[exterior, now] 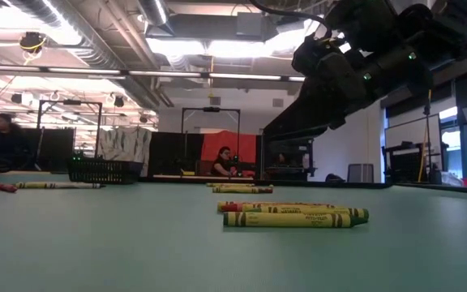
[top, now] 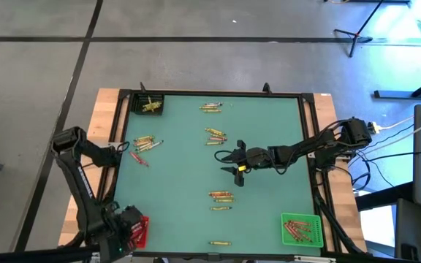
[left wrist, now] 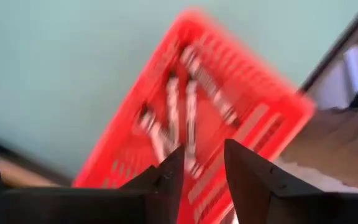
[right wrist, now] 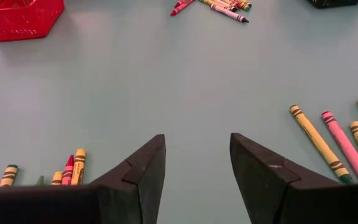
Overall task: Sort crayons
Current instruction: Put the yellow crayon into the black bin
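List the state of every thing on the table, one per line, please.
left gripper: open, above the red bin.
right gripper: open, empty, over the mat's middle.
red bin: holds crayons.
green bin: holds crayons.
black bin: holds crayons.
loose crayons: lying flat in small groups on the mat.

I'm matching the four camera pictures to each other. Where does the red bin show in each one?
High view: red bin at the table's near left corner, under the left arm.
Low view: not in it.
Left wrist view: fills the middle, crayons inside.
Right wrist view: upper left corner.
Shared landmark: the green table mat.
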Action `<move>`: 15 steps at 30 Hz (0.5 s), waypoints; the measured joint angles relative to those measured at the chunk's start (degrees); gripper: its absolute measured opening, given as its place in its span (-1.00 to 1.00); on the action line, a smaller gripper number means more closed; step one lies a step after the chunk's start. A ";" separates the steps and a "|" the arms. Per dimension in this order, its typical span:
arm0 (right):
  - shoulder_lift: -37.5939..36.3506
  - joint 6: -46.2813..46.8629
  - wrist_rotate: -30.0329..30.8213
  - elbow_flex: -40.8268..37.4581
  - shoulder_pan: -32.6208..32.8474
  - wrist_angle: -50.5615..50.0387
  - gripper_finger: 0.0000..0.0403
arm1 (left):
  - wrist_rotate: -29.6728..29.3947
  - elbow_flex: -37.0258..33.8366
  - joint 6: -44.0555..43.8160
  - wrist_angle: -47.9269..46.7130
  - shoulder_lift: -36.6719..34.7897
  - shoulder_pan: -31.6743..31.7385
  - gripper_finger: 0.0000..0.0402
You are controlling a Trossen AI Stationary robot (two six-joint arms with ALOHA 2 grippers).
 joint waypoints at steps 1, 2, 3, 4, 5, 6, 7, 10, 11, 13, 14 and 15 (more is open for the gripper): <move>0.00 0.00 0.00 0.00 0.00 0.00 -0.13 | -1.70 0.00 1.65 0.07 -0.86 0.83 -0.49; 0.00 0.00 0.00 0.00 0.00 0.00 -0.13 | -3.71 0.00 3.67 0.02 -1.75 1.75 -0.48; 0.01 0.00 0.00 0.00 0.00 0.00 -0.13 | -5.94 0.00 5.93 -0.03 -2.74 2.81 -0.47; 0.00 0.00 0.00 0.00 0.00 0.00 -0.13 | -8.24 0.00 8.51 -0.01 -3.72 3.99 -0.47; 0.00 0.00 0.00 0.00 0.00 0.00 -0.12 | -10.58 0.00 11.48 -0.02 -4.73 5.36 -0.47; 0.00 0.00 0.00 0.00 0.00 0.00 -0.13 | -12.80 0.00 14.83 -0.11 -5.73 6.94 -0.47; 0.01 0.00 0.00 0.02 0.00 0.03 -0.12 | -15.15 0.00 18.53 -0.28 -6.75 8.63 -0.47; 0.00 -0.02 0.36 0.02 0.02 0.20 -0.13 | -24.07 0.00 31.29 -0.47 -8.97 14.15 -0.48; 0.00 -0.02 0.44 0.02 0.02 0.19 -0.12 | -27.55 0.00 35.74 -0.38 -9.52 15.76 -0.48; 0.00 -0.02 0.44 0.04 0.02 0.07 -0.13 | -34.30 0.00 43.77 0.03 -10.22 19.00 -0.48; -0.12 -0.06 0.42 0.02 0.02 -0.21 -0.13 | -37.89 0.00 47.14 0.35 -10.41 20.43 -0.48; -0.34 -0.07 0.17 0.04 0.07 -0.43 -0.13 | -41.01 0.00 50.18 0.58 -10.44 21.90 -0.48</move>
